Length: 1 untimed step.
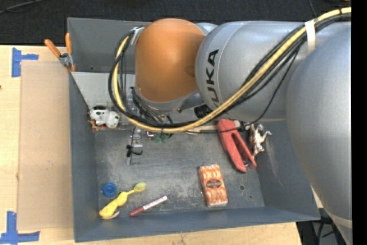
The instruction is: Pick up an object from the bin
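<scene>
From where I stand, the big grey arm [258, 66] comes in from the right and leans over the grey metal bin [80, 140]. Its rounded orange cover [166, 60] hangs above the back left part of the bin. Yellow and black cables [119, 80] loop round that cover.

Below the cover the small dark claw [134, 152] pokes down towards the left-centre of the bin floor. It sits above a bare, dusty patch. I cannot tell whether the claw is spread or pressed together.

The thing nearest to it is a little white-and-brown toy [103, 117], lying against the back wall just to the claw's left and apart from it. Nearer the front left corner lie a round blue cap [108, 189] and, just beside it, a yellow plastic spoon [119, 203]. A thin red-and-white stick [148, 206] lies slantwise near the spoon's tip.

Towards the front middle an orange packet [213, 185] lies flat, well apart from the claw. Behind the packet, on the right side, there is a red-handled tool [234, 145] set at a slant. A small white figure [259, 138] stands just beside the tool, close under the arm. Something small and green [162, 136] peeks out beneath the cables, too small for me to make out.
</scene>
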Tool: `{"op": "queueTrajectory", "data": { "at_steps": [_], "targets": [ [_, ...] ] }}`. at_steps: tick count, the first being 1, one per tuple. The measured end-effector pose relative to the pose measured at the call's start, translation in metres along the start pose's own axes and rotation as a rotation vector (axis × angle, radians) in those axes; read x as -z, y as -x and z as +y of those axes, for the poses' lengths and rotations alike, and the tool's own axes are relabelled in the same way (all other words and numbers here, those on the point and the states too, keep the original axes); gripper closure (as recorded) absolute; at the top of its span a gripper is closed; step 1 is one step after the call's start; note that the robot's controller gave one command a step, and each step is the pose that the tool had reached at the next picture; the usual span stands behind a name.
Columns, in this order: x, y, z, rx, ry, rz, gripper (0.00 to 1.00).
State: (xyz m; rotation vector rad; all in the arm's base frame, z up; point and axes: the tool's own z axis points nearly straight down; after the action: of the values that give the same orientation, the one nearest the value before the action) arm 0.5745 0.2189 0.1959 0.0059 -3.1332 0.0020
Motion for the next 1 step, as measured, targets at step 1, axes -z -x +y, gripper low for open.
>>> {"op": "queueTrajectory", "data": {
  "at_steps": [1],
  "targets": [
    [0.0049, 0.0019, -0.0013, -0.005, 0.002, -0.007, 0.0]
  ]
}}
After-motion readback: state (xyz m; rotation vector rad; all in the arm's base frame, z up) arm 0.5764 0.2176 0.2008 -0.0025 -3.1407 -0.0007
